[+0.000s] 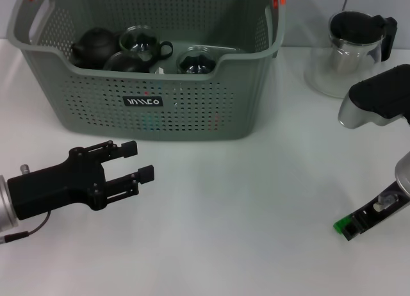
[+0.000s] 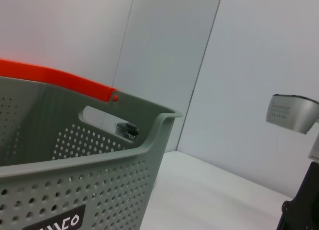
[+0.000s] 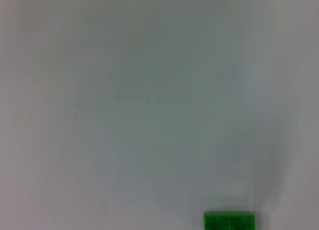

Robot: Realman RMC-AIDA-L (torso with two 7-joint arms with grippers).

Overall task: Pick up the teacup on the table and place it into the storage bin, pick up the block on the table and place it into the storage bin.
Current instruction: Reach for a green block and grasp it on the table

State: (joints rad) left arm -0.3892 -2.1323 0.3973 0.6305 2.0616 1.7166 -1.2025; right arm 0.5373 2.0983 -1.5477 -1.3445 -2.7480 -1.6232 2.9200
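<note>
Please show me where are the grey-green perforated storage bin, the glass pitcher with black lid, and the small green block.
Grey-green perforated storage bin (image 1: 192, 104), head view, front wall.
Glass pitcher with black lid (image 1: 333, 68), head view, glass body.
Small green block (image 1: 341, 227), head view, its top.

Looks like a lab test bench I'm driving here: plain white flat tabletop (image 1: 243, 200), bare grey wall panels (image 2: 164, 46).

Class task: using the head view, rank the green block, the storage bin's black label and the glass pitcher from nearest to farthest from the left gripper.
Measured from the left gripper:
1. Black label, on the storage bin front wall, just behind the gripper.
2. Green block, far right, at the right gripper.
3. Glass pitcher, back right corner.
</note>
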